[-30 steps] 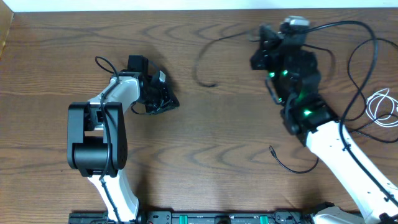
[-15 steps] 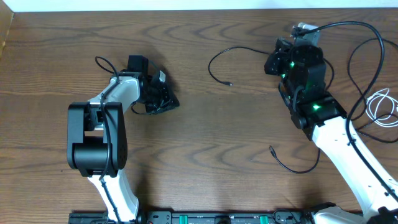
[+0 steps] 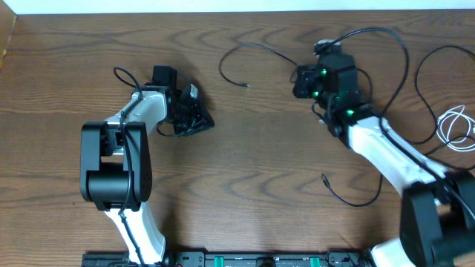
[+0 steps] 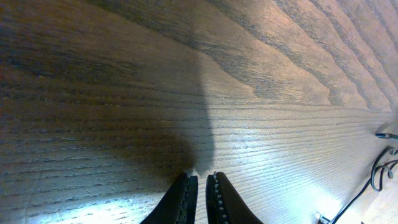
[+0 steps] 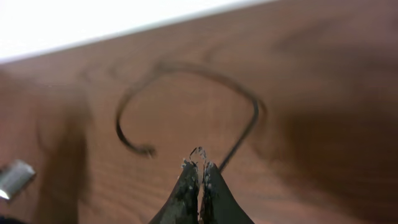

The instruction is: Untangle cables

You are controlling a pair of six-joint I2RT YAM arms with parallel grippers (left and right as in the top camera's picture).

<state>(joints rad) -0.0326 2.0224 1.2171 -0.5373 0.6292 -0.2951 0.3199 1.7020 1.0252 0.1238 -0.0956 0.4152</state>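
The drag probably goes best low and slow over the broad, grained brown wooden table (image 3: 245,163). That way the right gripper (image 5: 199,167), jaws pinching the thin black cable (image 5: 255,112) near the far edge, can draw its curl away from the looped white cable (image 3: 444,127) at the right. The left gripper (image 4: 202,185) lies empty, jaws all but pressed together. The cords look slender, limp and smooth, their plug tips tiny.

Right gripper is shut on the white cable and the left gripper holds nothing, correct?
No: the right gripper is shut on a black cable, not the white one, as the right wrist view shows. The white cable lies loose, away from both grippers. The left gripper does hold nothing.
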